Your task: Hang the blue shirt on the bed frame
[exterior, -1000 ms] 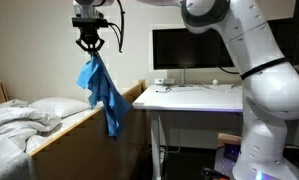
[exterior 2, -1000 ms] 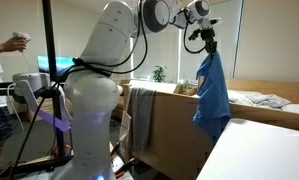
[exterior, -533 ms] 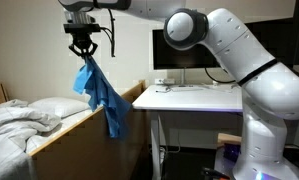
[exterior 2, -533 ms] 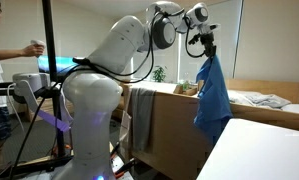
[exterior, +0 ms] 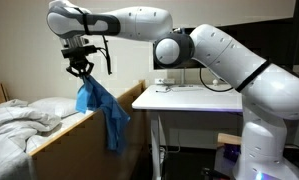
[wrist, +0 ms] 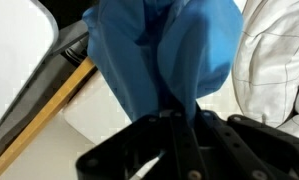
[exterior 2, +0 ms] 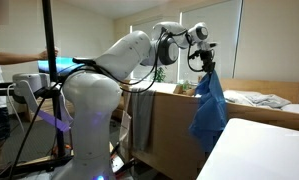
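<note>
Where the claw hangs above the bed, its fingers are pressed together on the top bunch of the blue shirt; the wrist view shows the same pinch, the claw closed on cloth with the blue shirt falling away beneath it; in the first exterior view the garment crosses the line of the bed's wooden top rail, its long axis slanting down and outward from the claw.

Outward from there lies the bed frame; its wooden top rail runs lengthwise below the cloth, and in the wrist view the rail crosses on a slant to 1 side of the hanging folds, with white bedding on the other side; the lower hem seems to dangle on the outer face of the rail, towards the near edge of the bench, though whether it touches the wood cannot be told.

By my judgement the coming move turns on this: the shirt must end across the rail, part on each side, before the claw lets go.
</note>
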You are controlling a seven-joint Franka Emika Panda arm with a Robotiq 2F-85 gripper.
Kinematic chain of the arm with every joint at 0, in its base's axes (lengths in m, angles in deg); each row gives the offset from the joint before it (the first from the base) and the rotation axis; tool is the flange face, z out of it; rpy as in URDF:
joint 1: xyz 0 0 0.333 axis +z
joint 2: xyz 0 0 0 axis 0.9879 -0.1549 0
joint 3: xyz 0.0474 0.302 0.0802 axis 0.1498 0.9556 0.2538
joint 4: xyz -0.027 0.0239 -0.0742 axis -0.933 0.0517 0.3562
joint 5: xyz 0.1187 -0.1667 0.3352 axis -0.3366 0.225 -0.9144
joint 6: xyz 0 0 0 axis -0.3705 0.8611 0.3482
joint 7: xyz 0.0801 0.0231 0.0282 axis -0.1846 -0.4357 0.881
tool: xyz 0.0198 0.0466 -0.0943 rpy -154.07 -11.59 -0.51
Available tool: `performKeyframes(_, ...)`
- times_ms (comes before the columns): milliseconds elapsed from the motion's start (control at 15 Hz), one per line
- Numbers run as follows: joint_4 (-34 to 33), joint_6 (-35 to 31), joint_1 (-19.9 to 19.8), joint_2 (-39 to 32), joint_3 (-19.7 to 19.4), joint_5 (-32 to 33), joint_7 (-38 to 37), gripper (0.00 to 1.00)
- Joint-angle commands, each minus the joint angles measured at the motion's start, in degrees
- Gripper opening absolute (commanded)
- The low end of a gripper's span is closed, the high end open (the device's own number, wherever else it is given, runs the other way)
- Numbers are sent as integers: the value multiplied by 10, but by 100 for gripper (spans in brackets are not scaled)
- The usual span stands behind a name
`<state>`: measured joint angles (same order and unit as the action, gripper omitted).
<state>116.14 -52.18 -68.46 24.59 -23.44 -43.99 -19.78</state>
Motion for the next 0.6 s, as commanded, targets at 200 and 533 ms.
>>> performKeyframes(200, -93, 21, 18, -52, -28, 0, 40, 2)
performKeyframes(533, -54, -54, 35, -25, -43, 22, 38, 2)
